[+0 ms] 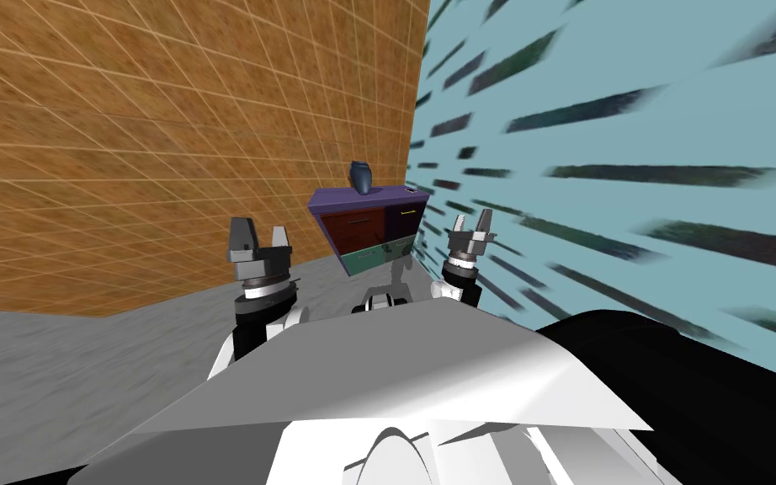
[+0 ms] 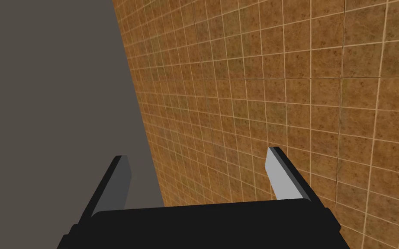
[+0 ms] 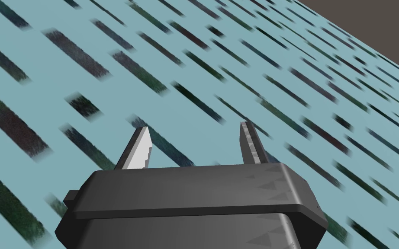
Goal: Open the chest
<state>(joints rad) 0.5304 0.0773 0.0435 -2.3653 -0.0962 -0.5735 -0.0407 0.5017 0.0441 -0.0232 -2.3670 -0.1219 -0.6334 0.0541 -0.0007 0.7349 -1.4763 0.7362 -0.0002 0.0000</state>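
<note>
**Head view.** The chest (image 1: 367, 226) stands at the centre of the frame on the grey floor (image 1: 58, 362). It sits in the corner where the brown tiled wall (image 1: 125, 126) meets the light blue streaked wall (image 1: 630, 151). It has a purple top, a dark red front panel, a dark purple panel with a yellow handle and a teal lower drawer. Whether the fronts sit flush cannot be told. A dark blue vase (image 1: 362, 178) stands upright on the top. The left gripper (image 1: 260, 234) is left of centre, below and to the left of the chest and apart from it, fingers spread. The right gripper (image 1: 472, 222) is right of centre, beside the chest's lower right corner in the frame, holding nothing.

**Left wrist view.** The left gripper (image 2: 197, 154) has its two fingers (image 2: 281, 177) wide apart with nothing between them.

**Right wrist view.** The right gripper (image 3: 195, 127) has its fingers (image 3: 140, 151) apart with nothing between them.
</note>
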